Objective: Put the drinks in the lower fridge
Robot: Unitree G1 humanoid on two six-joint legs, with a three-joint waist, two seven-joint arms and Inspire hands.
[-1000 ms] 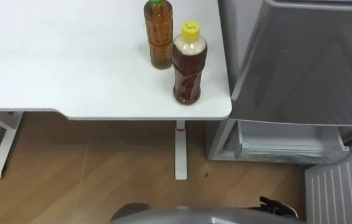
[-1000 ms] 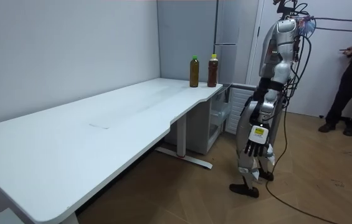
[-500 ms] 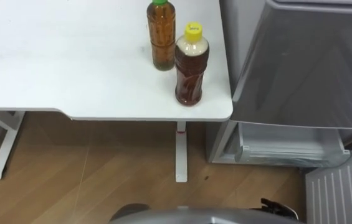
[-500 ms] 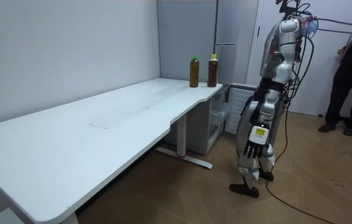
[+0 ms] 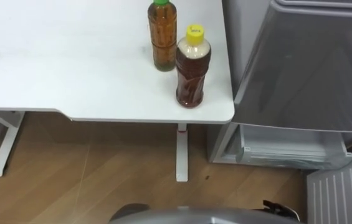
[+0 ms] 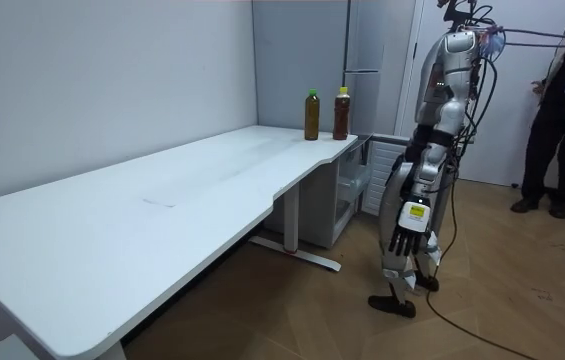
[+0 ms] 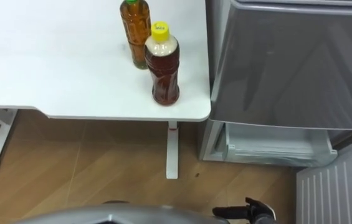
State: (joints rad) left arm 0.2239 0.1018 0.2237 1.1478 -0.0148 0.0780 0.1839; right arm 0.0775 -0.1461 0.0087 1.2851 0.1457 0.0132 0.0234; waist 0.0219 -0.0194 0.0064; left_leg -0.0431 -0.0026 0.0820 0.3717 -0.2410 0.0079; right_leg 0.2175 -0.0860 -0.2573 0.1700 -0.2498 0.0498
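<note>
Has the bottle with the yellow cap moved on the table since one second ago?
No. The yellow-capped bottle keeps its place beside the table corner; the camera shifted.

White table (image 5: 70, 62), wooden floor (image 5: 101, 180), person (image 6: 560, 120) standing at room view's right

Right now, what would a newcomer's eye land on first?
The green-capped bottle and the yellow-capped bottle, both holding brown drink, stand side by side at the right corner of the table. Just right of it the lower fridge is open, its door swung out toward the robot.
</note>
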